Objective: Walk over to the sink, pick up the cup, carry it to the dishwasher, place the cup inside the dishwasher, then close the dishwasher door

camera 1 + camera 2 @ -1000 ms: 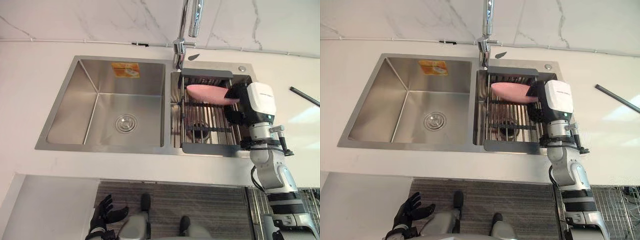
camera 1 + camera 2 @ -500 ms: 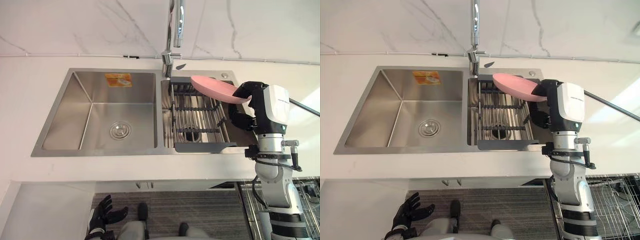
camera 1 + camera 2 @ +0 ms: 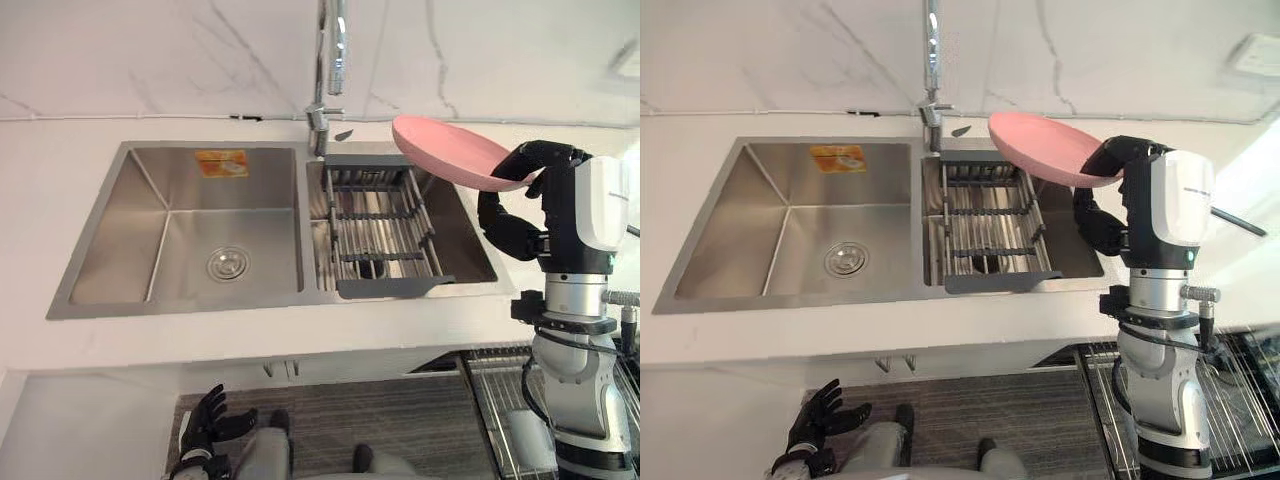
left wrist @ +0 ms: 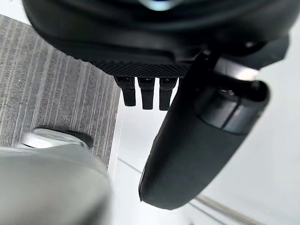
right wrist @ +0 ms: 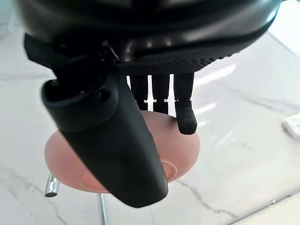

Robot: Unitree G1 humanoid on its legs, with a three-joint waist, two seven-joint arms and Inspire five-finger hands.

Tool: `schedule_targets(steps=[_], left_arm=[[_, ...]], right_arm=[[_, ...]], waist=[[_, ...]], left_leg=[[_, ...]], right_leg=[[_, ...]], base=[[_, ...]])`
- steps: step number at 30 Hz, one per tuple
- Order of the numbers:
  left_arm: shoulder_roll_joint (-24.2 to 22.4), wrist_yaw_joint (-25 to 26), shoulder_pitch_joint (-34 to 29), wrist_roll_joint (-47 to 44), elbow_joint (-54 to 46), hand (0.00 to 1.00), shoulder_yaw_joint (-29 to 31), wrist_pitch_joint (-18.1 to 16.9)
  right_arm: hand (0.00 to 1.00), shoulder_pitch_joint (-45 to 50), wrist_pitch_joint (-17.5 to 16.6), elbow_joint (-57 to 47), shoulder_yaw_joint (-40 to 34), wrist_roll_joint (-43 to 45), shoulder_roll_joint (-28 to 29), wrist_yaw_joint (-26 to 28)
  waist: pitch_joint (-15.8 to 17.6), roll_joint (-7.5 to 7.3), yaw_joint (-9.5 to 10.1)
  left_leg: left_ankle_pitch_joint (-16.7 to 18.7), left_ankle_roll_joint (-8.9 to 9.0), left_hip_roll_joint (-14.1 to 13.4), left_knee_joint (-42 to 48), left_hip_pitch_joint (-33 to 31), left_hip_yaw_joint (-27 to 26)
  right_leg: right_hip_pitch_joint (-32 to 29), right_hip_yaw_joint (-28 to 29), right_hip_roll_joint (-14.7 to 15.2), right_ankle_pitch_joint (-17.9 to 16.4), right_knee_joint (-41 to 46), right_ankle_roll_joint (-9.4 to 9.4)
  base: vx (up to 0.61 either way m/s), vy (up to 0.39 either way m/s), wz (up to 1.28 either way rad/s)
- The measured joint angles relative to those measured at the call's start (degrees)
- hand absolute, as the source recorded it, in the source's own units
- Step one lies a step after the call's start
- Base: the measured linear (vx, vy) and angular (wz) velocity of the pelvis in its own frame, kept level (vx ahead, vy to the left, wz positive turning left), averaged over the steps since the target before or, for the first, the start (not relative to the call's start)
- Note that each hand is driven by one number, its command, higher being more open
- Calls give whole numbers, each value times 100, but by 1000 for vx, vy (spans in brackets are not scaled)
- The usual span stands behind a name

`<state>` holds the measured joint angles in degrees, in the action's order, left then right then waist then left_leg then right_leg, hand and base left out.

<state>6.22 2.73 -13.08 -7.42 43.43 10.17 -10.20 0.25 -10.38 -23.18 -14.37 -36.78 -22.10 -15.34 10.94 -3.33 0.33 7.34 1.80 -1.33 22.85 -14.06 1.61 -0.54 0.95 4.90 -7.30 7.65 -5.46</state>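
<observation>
A shallow pink dish, shaped like a plate rather than a cup, hangs tilted in the air above the back right corner of the steel sink. My right hand is shut on its right rim, fingers over the top and thumb underneath. The right wrist view shows the pink dish past the thumb. My left hand hangs low by the floor at the lower left, fingers spread and holding nothing, and its fingers point straight in its wrist view.
A dark drying rack lies across the sink's right basin, under the tall faucet. The white counter surrounds the sink. A wire dishwasher rack shows at the lower right. A dark rod lies on the counter behind my right arm.
My right hand has lifted the pink dish off the drying rack and carried it up and to the right. The camera has also shifted, so the whole scene sits differently.
</observation>
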Motion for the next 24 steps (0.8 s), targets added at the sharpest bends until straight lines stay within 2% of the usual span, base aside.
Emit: schedule_targets(steps=[2, 3, 5, 6, 7, 8, 9, 10, 11, 12, 15, 17, 24], left_arm=[[-18, 4, -60, -33, 5, 90, 69, -2], [-20, 18, -63, -58, 5, 90, 79, -2], [-22, 129, -72, -104, 42, 90, 243, 28], [-12, 152, -86, -156, 86, 90, 332, 27], [17, 184, -84, -218, 167, 90, 487, 29], [62, 207, -93, -218, 205, 90, 556, 70], [46, 221, -98, -218, 207, 90, 632, 100], [30, 233, -138, -219, 206, 90, 642, 103], [0, 235, -158, -219, 206, 90, 666, 104], [-34, 231, -167, -218, 206, 90, 710, 106], [-87, 212, -349, -219, 206, 90, 727, 113], [-96, 225, -426, -219, 229, 90, 732, 126], [-150, 215, -592, -219, 450, 90, 731, 166]], right_arm=[[30, -92, 47, 4, 12, -127, -9, -9], [30, -105, 95, 12, 12, -171, -11, -24], [30, -192, 251, 162, 42, -328, -16, -27], [30, -211, 274, 209, 60, -359, -19, -30], [30, -207, 315, 298, 101, -411, -22, -31], [30, -209, 324, 390, 118, -439, -26, -29], [30, -208, 323, 438, 118, -525, -48, -28], [30, -207, 317, 461, 119, -559, -79, -27], [30, -200, 317, 521, 118, -564, -126, -27], [30, -183, 320, 645, 116, -565, -150, -27], [30, 159, 373, 905, -55, -564, -155, -14], [30, 426, 388, 913, -323, -561, -151, -13], [30, 991, 596, 1398, -1365, -490, 23, -50]], waist=[[13, 11, -4], [26, 32, -34], [58, 87, -30], [67, 97, -16], [67, 97, 22], [66, 96, 47], [63, 90, 56], [61, 88, 54], [58, 106, 33], [38, 142, 27], [-53, 207, 45], [-107, 237, 19], [-236, 332, -143]], left_leg=[[94, -127, -51, 23, -10, -506], [118, -154, -60, 21, -9, -629], [233, -268, -182, 29, 40, -1134], [209, -385, -242, 35, 53, -1278], [226, -423, -342, 47, 89, -1472], [239, -426, -407, 45, 149, -1606], [256, -397, -443, 52, 180, -1700], [269, -367, -448, 58, 184, -1736], [277, -311, -474, 61, 195, -1776], [258, -260, -524, 37, 233, -1799], [191, -127, -651, -199, 457, -1927], [163, -108, -650, -292, 501, -1954], [162, -108, -517, -485, 818, -1767]], right_leg=[[-353, 550, 33, 21, 111, 16], [-402, 559, 83, 32, 117, 43], [-566, 62, 385, 162, 199, 303], [-669, -127, 442, 156, 365, 292], [-797, -527, 479, 89, 847, 282], [-773, -881, 481, -97, 1196, 313], [-674, -1201, 481, -232, 1211, 348], [-625, -1301, 496, -249, 1064, 296], [-540, -1306, 456, -169, 814, 94], [-464, -1259, 373, -64, 591, 1], [-81, -1125, 113, 328, -219, 74], [4, -1072, 69, 477, -473, 82], [355, -1028, 96, 560, -736, 43]], base=[[-64, 159, -133], [-57, 163, -111], [-41, 189, -107], [-18, 138, -101], [21, 63, -84], [33, 10, -83], [38, -19, -57], [22, -68, -39], [5, -87, -28], [11, -107, -27], [39, -80, -31], [99, -53, -28], [42, -3, -4]])
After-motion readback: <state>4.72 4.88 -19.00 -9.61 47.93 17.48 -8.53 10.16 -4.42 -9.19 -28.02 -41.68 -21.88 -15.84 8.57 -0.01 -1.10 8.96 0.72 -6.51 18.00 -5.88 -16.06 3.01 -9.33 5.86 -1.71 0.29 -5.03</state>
